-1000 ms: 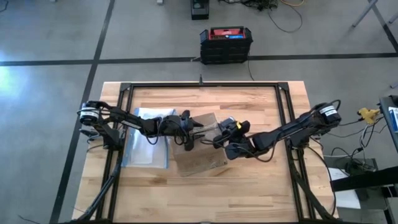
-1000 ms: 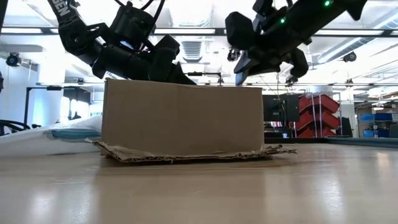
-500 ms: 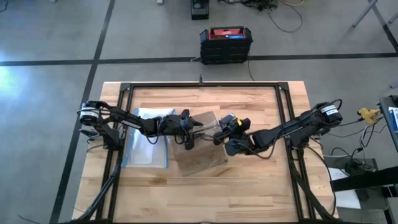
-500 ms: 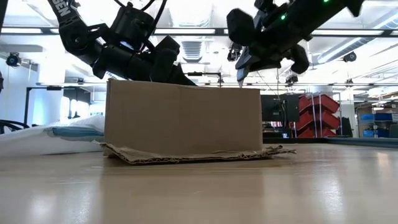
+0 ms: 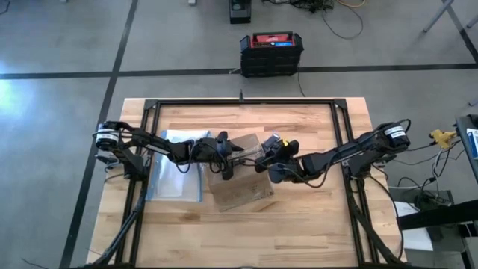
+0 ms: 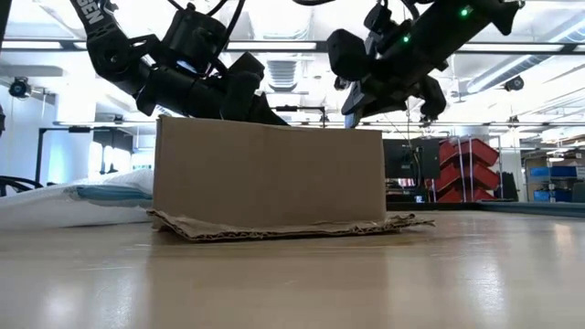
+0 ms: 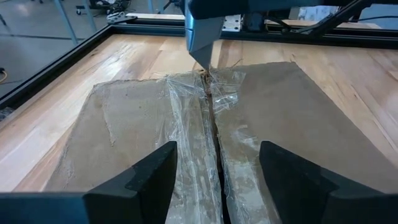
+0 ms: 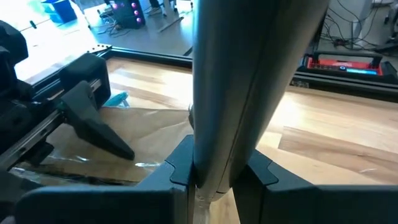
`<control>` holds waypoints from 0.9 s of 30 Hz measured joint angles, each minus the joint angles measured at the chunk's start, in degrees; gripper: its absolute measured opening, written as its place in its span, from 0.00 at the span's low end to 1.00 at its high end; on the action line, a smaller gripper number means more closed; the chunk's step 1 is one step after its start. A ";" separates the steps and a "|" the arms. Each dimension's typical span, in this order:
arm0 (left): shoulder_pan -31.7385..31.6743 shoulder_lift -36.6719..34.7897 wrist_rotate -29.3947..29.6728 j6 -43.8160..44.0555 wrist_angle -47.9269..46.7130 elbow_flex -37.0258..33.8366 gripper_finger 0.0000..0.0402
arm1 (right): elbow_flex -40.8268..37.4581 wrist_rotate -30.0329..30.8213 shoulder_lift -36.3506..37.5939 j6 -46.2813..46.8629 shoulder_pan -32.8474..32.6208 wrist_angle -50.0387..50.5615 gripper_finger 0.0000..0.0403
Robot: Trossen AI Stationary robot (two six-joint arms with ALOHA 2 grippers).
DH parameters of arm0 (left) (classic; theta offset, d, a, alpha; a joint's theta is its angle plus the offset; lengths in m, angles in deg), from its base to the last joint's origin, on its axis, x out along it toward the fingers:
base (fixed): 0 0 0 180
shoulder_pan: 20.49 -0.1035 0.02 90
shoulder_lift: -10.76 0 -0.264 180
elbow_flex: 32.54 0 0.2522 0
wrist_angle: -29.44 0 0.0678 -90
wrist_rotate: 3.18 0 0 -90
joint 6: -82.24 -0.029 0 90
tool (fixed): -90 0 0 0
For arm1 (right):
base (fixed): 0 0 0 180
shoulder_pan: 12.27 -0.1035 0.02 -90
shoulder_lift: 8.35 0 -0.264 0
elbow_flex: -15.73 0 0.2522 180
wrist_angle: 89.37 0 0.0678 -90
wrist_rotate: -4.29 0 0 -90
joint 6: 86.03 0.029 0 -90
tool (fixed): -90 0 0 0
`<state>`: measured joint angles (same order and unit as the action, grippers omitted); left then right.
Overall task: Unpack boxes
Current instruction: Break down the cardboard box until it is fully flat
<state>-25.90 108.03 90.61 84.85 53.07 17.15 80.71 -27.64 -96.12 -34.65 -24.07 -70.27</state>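
Box lies under spread left fingers; right fingers pinch a grey tool above it.

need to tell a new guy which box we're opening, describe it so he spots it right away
Look at the wooden table inside the black frame; the cardboard box sits near its middle, between the two arms' hands. Unlike the flat clear pouch with a blue edge beside it on the left arm's side, it is a plain brown box with shiny clear tape running along its top seam.
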 joint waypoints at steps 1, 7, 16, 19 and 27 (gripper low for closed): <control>0.00 0.00 -0.02 0.00 0.00 0.00 0.54 | 0.00 -0.05 0.00 0.02 -0.17 0.00 0.12; 0.02 0.00 0.02 0.04 -0.08 0.00 0.53 | 0.00 0.19 0.00 0.28 -1.08 0.37 0.12; 0.00 0.00 0.04 0.17 -0.18 0.00 0.54 | -0.02 0.41 0.19 1.52 -2.94 1.22 0.12; -0.02 -0.02 0.04 0.17 -0.26 0.00 0.54 | -0.02 0.42 0.37 2.33 -3.55 1.71 0.12; -0.02 -0.04 0.03 0.28 -0.48 0.00 0.53 | -0.02 0.55 0.47 5.04 -4.82 3.37 0.12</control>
<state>-25.92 107.99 90.64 85.14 52.59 17.15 80.69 -27.10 -95.65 -29.60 -28.89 -66.90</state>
